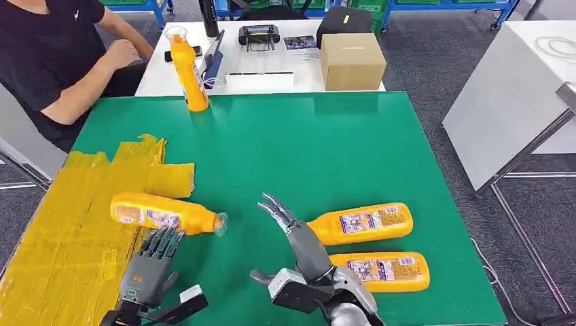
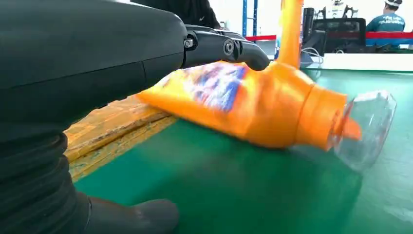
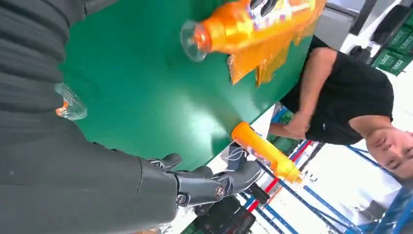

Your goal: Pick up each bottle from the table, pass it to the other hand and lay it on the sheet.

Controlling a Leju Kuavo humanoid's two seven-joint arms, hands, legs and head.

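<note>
One orange bottle with a clear cap lies across the right edge of the yellow sheet, its neck over the green table. My left hand sits just in front of it, fingers stretched over the bottle, thumb apart, holding nothing. My right hand is open, fingers spread, beside two more orange bottles lying at the near right. A fourth bottle stands upright at the far edge. The right wrist view shows the lying bottle and the upright one.
A person in black sits at the far left corner. Behind the green table a white table carries a cardboard box and small devices. Another white table stands to the right.
</note>
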